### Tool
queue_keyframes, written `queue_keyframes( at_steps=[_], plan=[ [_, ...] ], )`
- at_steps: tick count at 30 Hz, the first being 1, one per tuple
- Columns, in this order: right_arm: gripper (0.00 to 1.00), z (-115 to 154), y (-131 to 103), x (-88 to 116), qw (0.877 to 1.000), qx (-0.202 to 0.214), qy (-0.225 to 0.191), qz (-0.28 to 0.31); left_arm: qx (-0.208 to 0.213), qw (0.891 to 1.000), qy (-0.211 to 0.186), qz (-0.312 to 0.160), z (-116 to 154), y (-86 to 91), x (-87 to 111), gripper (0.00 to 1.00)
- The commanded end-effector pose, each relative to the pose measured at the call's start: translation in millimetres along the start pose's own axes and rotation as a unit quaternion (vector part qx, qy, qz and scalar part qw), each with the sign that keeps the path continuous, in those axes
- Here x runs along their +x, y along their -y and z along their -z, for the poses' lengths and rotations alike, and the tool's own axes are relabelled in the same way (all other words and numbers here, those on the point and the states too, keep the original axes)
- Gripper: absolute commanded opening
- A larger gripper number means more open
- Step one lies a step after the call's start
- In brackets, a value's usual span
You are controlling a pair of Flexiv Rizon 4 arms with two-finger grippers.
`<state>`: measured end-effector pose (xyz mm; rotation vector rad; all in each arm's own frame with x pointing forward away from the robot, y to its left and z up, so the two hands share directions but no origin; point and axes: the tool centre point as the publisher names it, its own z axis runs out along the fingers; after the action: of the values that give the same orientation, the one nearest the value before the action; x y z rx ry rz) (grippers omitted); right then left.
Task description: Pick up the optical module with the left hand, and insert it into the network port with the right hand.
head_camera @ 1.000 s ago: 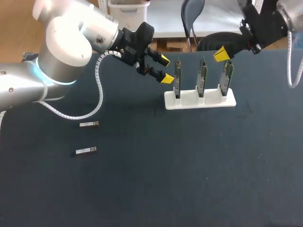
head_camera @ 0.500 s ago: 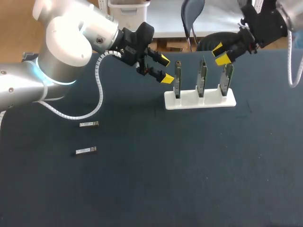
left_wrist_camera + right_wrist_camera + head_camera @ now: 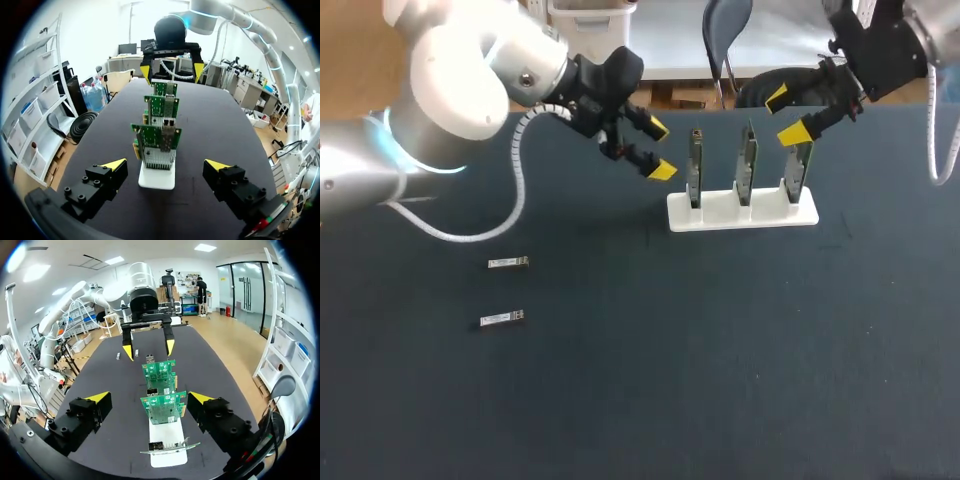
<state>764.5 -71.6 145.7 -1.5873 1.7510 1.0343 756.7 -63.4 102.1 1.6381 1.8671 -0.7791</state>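
Observation:
Two small silver optical modules (image 3: pixel 508 263) (image 3: pixel 502 319) lie flat on the dark table at the left. A white stand (image 3: pixel 742 210) holds three upright green network boards (image 3: pixel 748 160) in a row. My left gripper (image 3: pixel 659 150) hangs open just left of the leftmost board, holding nothing; its wrist view shows the boards (image 3: pixel 159 142) ahead between its open tips (image 3: pixel 165 165). My right gripper (image 3: pixel 786 115) is open over the top of the rightmost board (image 3: pixel 803 165), and in its own view the tips (image 3: pixel 149 397) straddle the board row (image 3: pixel 162 405).
The table's far edge runs just behind the stand. The two grippers face each other across the stand; the right gripper (image 3: pixel 171 70) shows beyond the boards in the left wrist view, and the left gripper (image 3: pixel 149 349) in the right wrist view. Dark table surface stretches in front.
The right gripper's fingers went from shut to wide open above the rightmost board. The left arm shifted slightly to the left, its gripper still open.

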Motion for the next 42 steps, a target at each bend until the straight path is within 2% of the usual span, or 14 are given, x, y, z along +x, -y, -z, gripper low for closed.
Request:
queue_keyframes(
  at_steps=[1, 7, 13, 17, 25, 32, 39, 42],
  plan=[
    [1.00, -0.4, -0.9, 0.0, 1.000, 0.002, 0.000, 0.000, -0.027, 0.999, -0.044, -0.002, 31.6, 25.2, 15.8, 1.00],
    [1.00, -0.4, -0.9, 0.0, 1.000, 0.002, 0.000, 0.000, -0.055, 0.991, -0.119, -0.008, 63.8, 40.3, 48.0, 1.00],
    [1.00, -0.4, -0.9, 0.0, 1.000, 0.002, 0.000, 0.000, -0.094, 0.983, -0.160, 0.002, 92.5, 55.7, 74.3, 1.00],
    [1.00, -0.4, -0.9, 0.0, 1.000, 0.002, 0.000, 0.000, -0.113, 0.975, -0.192, 0.013, 102.8, 67.1, 98.4, 1.00],
    [1.00, -0.4, -0.9, 0.0, 1.000, 0.002, 0.000, 0.000, -0.138, 0.952, -0.271, 0.026, 111.5, 86.7, 148.6, 1.00],
    [1.00, -0.4, -0.9, 0.0, 1.000, 0.002, 0.000, 0.000, -0.147, 0.943, -0.297, 0.040, 113.1, 91.3, 178.5, 1.00],
    [1.00, -0.4, -0.9, 0.0, 1.000, 0.002, 0.000, 0.000, -0.127, 0.932, -0.338, 0.025, 113.9, 92.0, 200.9, 1.00],
    [1.00, -0.4, -0.9, 0.0, 1.000, 0.002, 0.000, 0.000, -0.113, 0.931, -0.346, 0.021, 116.2, 91.2, 207.0, 1.00]
  ],
)
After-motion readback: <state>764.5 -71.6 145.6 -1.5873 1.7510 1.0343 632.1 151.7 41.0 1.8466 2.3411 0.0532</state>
